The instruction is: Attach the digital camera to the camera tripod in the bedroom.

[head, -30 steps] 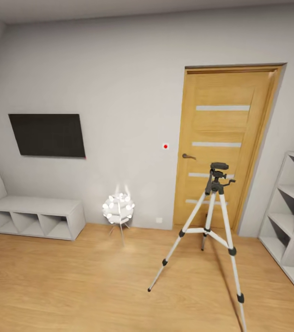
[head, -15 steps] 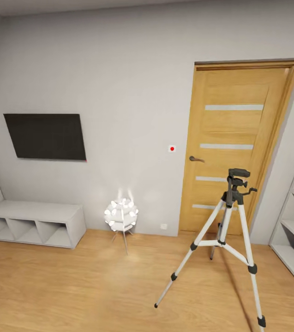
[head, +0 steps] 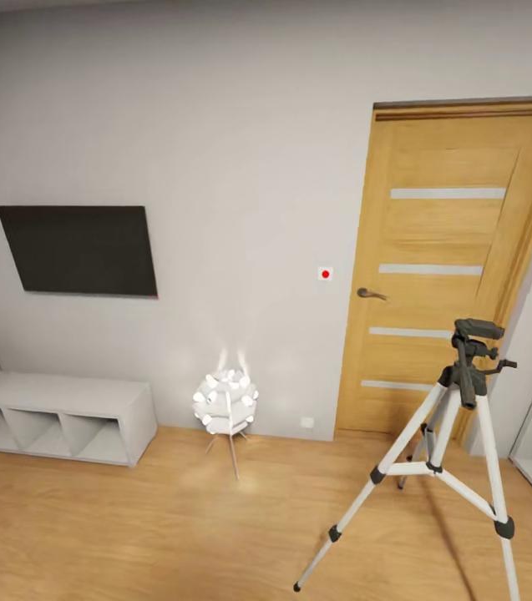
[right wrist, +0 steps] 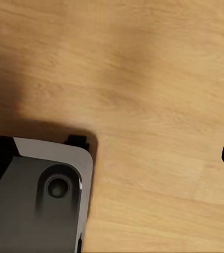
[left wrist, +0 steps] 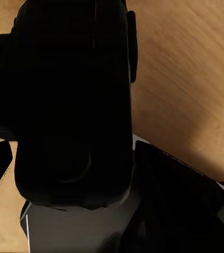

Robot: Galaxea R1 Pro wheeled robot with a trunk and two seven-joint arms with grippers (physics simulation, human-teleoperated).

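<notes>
Lower right of the head view: tripod [head: 458, 434] on plank floor [head: 132, 534], before the door [head: 458, 267], head bare. Left wrist view: camera [left wrist: 72, 105], seemingly held; grip of either pincer cannot be told. Risk: the base clipping a splayed leg, toppling it.

Head view faces far wall [head: 240, 125]; wrist views close above floor [right wrist: 159, 95].
</notes>
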